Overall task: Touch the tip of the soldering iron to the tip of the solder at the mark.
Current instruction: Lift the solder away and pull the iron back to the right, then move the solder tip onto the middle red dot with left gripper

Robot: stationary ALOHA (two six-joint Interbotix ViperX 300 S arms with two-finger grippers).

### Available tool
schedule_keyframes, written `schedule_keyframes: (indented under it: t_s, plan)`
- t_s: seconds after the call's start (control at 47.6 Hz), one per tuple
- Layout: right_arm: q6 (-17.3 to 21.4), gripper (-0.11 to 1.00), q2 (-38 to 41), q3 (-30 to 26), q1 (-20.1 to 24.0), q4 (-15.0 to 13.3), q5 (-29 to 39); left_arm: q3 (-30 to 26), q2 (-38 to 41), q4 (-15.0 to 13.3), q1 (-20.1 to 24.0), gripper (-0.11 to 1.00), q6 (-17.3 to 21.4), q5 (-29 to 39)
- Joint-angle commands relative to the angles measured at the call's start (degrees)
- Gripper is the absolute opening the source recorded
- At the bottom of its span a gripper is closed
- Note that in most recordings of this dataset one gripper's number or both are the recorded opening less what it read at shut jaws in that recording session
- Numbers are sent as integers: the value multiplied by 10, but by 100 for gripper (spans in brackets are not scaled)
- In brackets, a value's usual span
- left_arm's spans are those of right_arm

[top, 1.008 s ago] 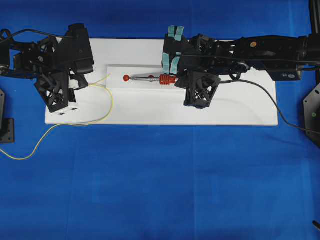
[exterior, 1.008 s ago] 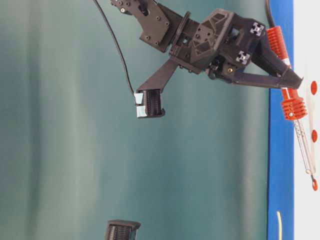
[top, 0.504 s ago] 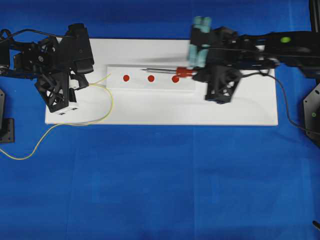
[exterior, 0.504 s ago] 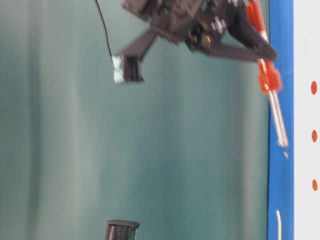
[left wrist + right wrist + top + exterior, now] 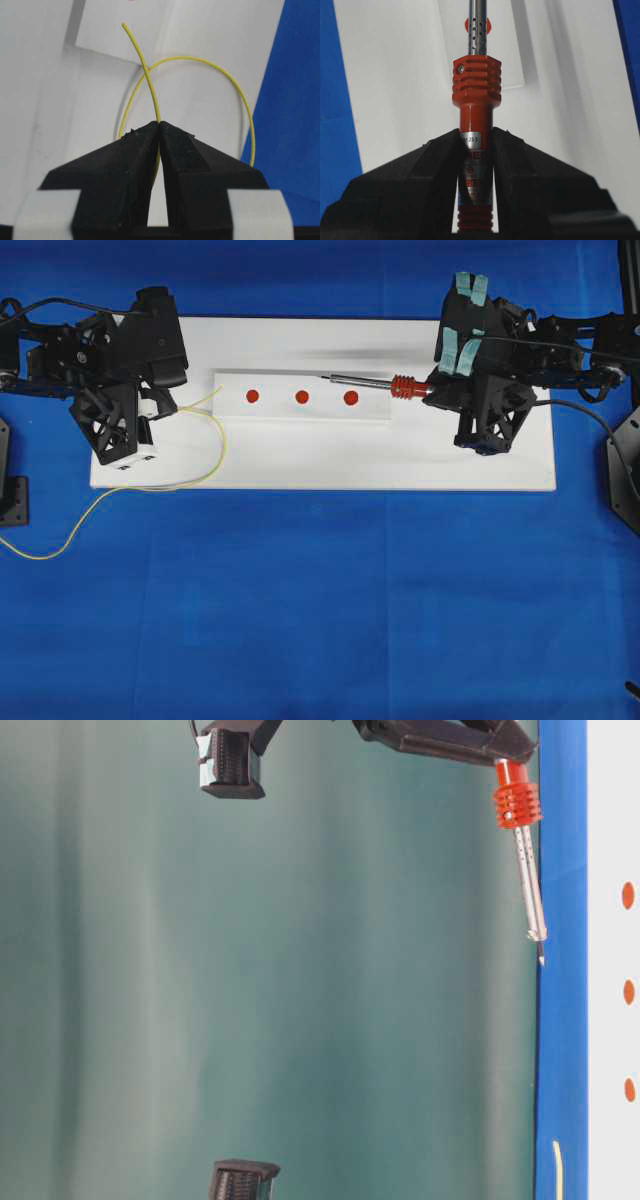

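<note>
My right gripper is shut on the red-and-silver handle of the soldering iron, just behind its ribbed collar. The shaft points left, its tip over the far side of the raised strip, between the middle mark and the right mark. Seen from table level, the soldering iron hangs above the board. My left gripper is shut on the yellow solder. Its free tip sits by the strip's left end, short of the left mark.
A white board lies on the blue cloth and carries the strip. The solder's slack loops over the board and trails off its front edge near the left corner. The iron's black cord runs off to the right.
My right arm has pulled back to the right and risen with the iron; its tip has gone from the left mark to past the middle one. The left arm and solder have stayed still.
</note>
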Motion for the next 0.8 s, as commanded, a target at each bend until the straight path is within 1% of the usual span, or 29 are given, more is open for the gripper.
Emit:
schedule_keyframes:
  t_s: [0.0,0.105,0.252,0.441,0.777]
  plan:
    - [-1,6,-9,-7,-1,-1,-6,-11,-3,2,0,3,-1,-3]
    - [-1,6,-9,-7,-1,-1,-5,-18,2,2,-3,3,-1,-3]
    - [-1,6,-9,-7,-1,-2,-4,-47,25,2,-16,3,1,-3]
    - [0,6,-9,-6,-1,-2,-4,-102,73,2,-29,3,6,1]
    - [-1,6,-9,-4,-1,-5,-4,-171,175,2,-26,3,22,-3]
